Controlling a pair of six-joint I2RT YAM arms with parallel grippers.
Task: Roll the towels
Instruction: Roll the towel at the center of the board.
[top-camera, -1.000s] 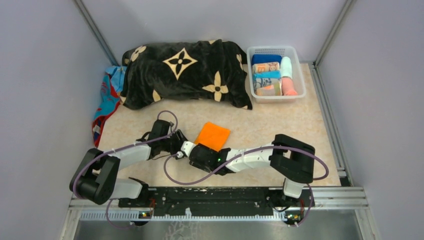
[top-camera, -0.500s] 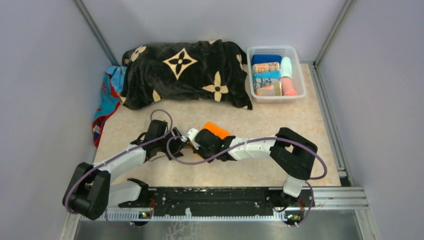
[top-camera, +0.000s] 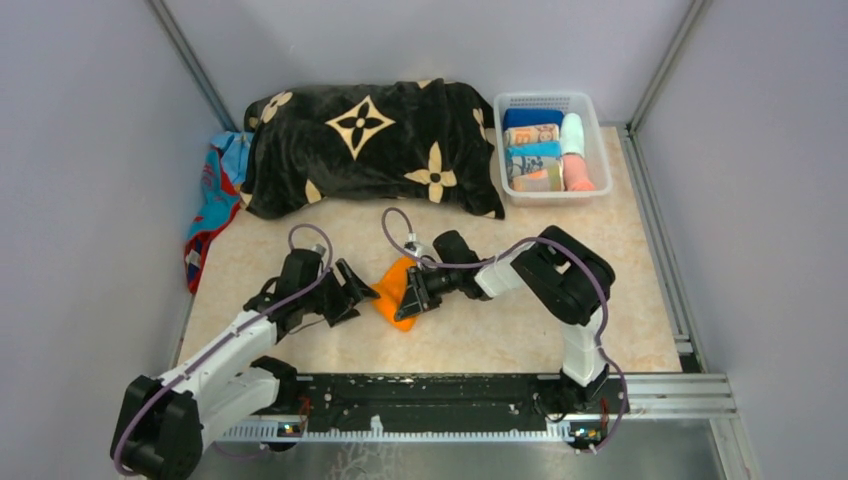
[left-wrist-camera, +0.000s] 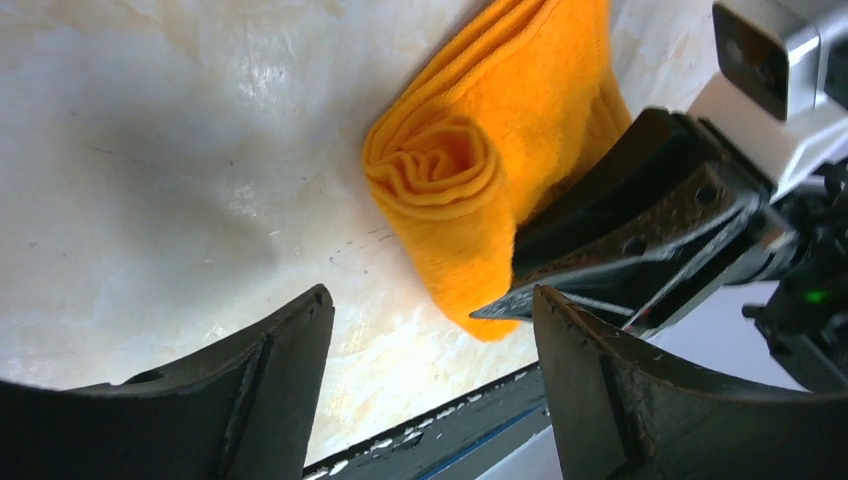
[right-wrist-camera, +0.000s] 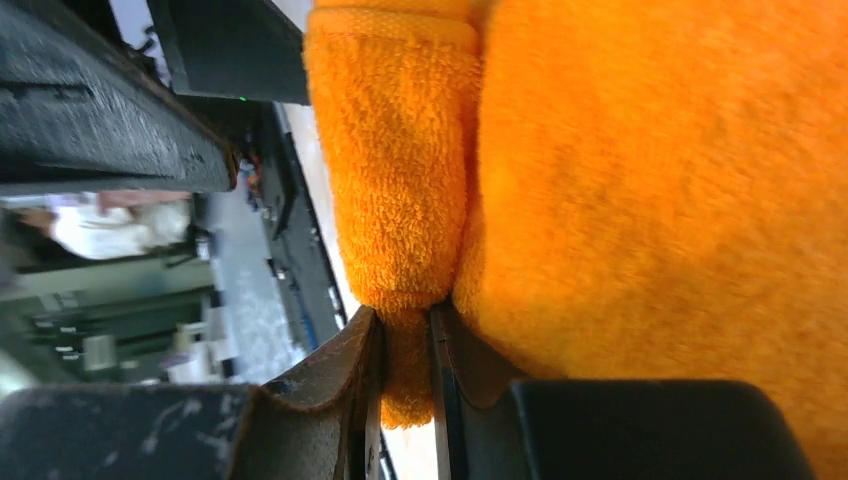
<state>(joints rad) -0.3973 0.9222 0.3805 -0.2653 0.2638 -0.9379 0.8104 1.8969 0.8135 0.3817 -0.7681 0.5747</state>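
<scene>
The right gripper (right-wrist-camera: 405, 368) pinches an edge of the orange towel (left-wrist-camera: 455, 170), which lies partly rolled on the table (top-camera: 500, 330). The left gripper (left-wrist-camera: 430, 305) stands spread just beside the roll's end. Rolled towels (top-camera: 535, 150) fill 1 basket (top-camera: 548, 97) far right.

Your arms: both stretched inward and low, grippers facing each other.
Your left gripper (top-camera: 360, 291) stands wide open; your right gripper (top-camera: 408, 300) pinches a fold of the orange towel (left-wrist-camera: 450, 170).
</scene>
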